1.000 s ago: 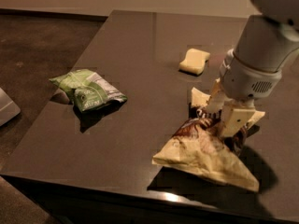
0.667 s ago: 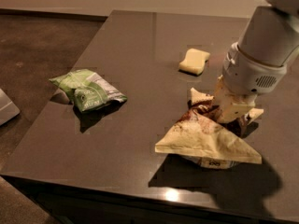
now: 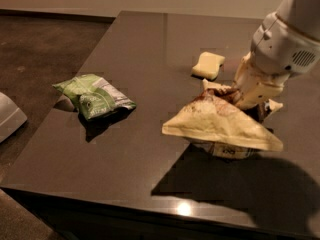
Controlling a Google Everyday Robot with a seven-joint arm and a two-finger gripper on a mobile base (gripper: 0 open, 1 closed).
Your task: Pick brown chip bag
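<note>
The brown chip bag [image 3: 220, 126] hangs crumpled at the right of the dark table [image 3: 135, 44], with its cream-yellow underside toward me and a dark brown patch near the top. It is lifted off the tabletop and casts a wide shadow below it. My gripper [image 3: 248, 98] comes down from the upper right on the white arm [image 3: 285, 44] and is shut on the bag's upper right end. The fingertips are hidden in the folds of the bag.
A green snack bag [image 3: 95, 96] lies at the table's left. A small pale yellow sponge-like block [image 3: 208, 65] lies behind the brown bag. A white object [image 3: 10, 116] sits on the floor at the left edge. The table's front edge is near.
The brown chip bag has risen off the table with my gripper, its lower corner swinging up, and the shadow under it has grown. The green bag and the yellow block have not moved.
</note>
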